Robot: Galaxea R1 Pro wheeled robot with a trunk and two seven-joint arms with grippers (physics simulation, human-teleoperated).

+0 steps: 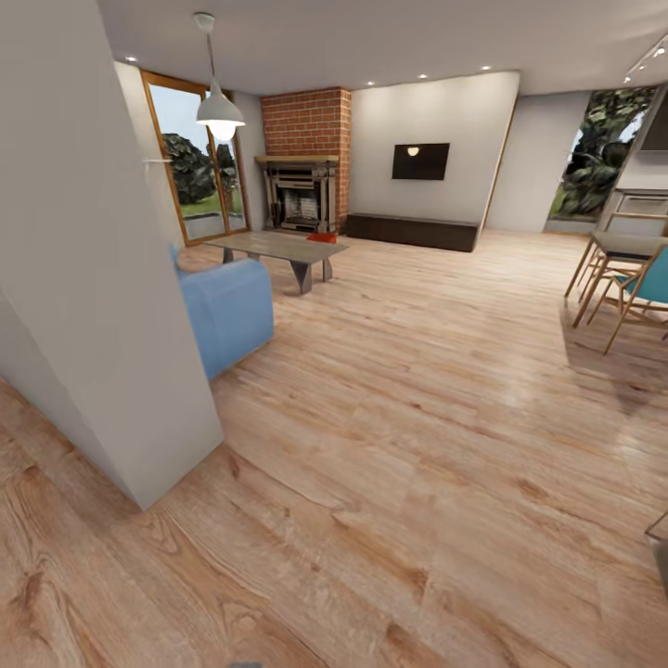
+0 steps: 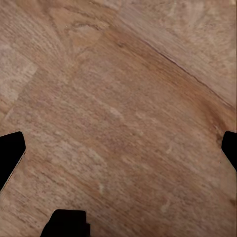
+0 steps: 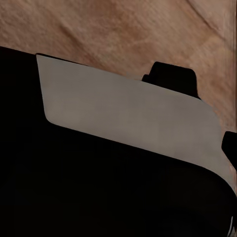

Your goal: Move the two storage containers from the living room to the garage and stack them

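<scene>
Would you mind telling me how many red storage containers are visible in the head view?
1: a red storage container sits on the floor behind the coffee table near the fireplace. A second may be hidden.

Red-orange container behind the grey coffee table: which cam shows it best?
The head view. The red-orange container sits small and far off on the floor behind the grey coffee table, before the brick fireplace. The left wrist view shows wood plank floor; the right wrist view shows floor and a grey panel.

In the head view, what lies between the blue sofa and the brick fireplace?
In the head view, the grey coffee table stands between the blue sofa and the brick fireplace, with a small red-orange object resting on the floor behind it.
</scene>
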